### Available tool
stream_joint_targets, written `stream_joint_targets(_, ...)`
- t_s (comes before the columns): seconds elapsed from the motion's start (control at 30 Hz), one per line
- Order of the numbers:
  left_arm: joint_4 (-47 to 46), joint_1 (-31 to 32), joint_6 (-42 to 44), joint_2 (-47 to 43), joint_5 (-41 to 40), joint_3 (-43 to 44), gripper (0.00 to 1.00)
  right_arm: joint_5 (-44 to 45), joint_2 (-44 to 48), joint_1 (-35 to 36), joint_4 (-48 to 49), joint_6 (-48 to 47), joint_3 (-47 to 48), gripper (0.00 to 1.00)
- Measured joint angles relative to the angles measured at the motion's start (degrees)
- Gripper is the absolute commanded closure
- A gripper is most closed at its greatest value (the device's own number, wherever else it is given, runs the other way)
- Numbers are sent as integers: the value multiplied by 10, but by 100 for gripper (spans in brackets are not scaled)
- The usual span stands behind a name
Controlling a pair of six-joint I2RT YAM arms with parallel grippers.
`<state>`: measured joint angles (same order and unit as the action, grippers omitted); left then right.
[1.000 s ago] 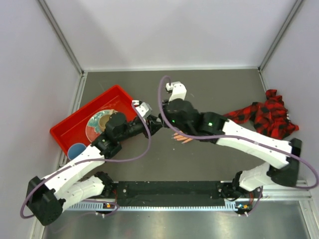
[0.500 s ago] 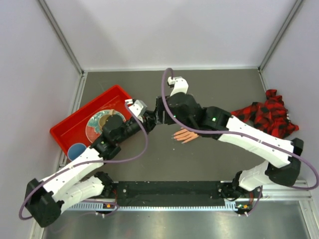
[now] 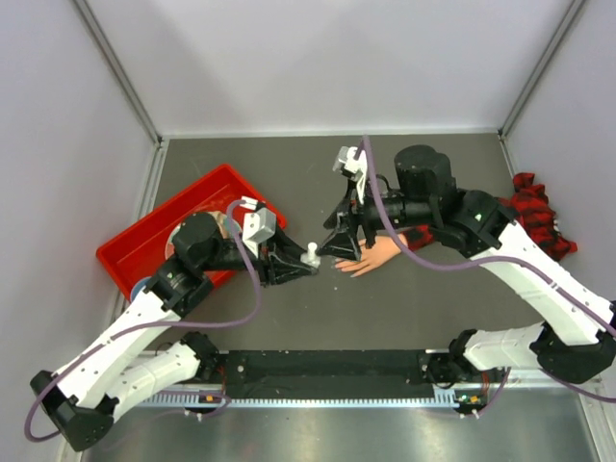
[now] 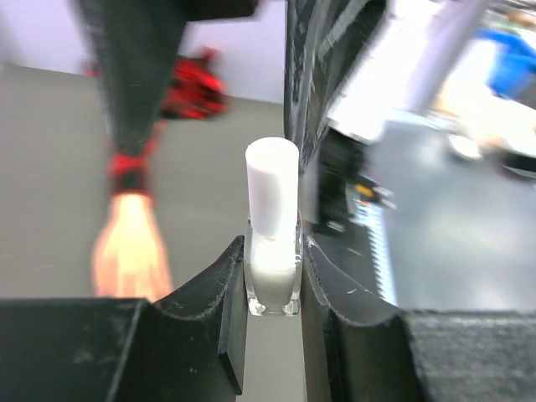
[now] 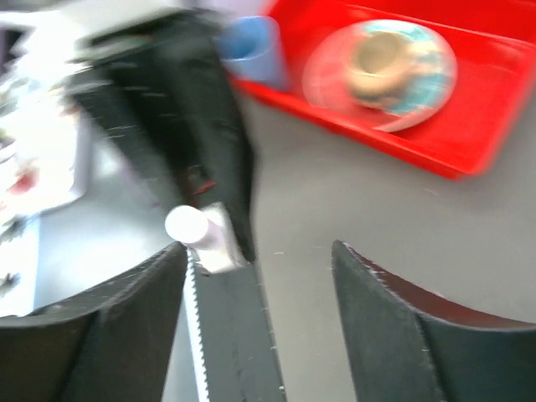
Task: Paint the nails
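Note:
My left gripper [image 3: 296, 264] is shut on a small clear bottle [image 4: 273, 270] with a white cap [image 3: 312, 255], held upright well above the table. The right gripper [image 3: 341, 243] hangs open just right of the cap, its jaws wide apart. In the right wrist view the bottle [image 5: 203, 237] sits by the left finger. The peach fake hand [image 3: 372, 254] lies flat behind both grippers, fingers pointing left. Its nails are small but visible. The red-and-black plaid sleeve [image 3: 535, 216] trails off to the right.
A red tray [image 3: 138, 252] at the left holds a patterned plate [image 5: 381, 74] and a blue cup [image 5: 251, 48]. The black base rail [image 3: 327, 366] runs along the near edge. Grey walls enclose the table on three sides.
The right gripper has opened wide and its arm has lifted off the fake hand, uncovering it. The left arm carried the bottle nearer.

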<state>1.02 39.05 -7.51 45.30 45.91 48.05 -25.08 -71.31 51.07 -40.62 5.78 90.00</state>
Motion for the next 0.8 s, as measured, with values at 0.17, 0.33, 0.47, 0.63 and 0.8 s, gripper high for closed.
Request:
stream_joint_targets(0.17,24,0,-5,32,103,19,100,-170,-1,-16,5,-38,0,47)
stream_joint_targets(0.33,29,0,-7,41,142,25,100,-236,-2,-16,9,-48,-4,60)
stream_joint_targets(0.47,29,0,-8,45,153,25,100,-250,-10,-16,11,-45,-4,60)
stream_joint_targets(0.63,28,0,-10,50,161,25,100,-257,-20,-16,17,-37,-4,65)
stream_joint_targets(0.8,26,0,-10,50,159,25,100,-265,-32,-16,17,-33,-4,69)
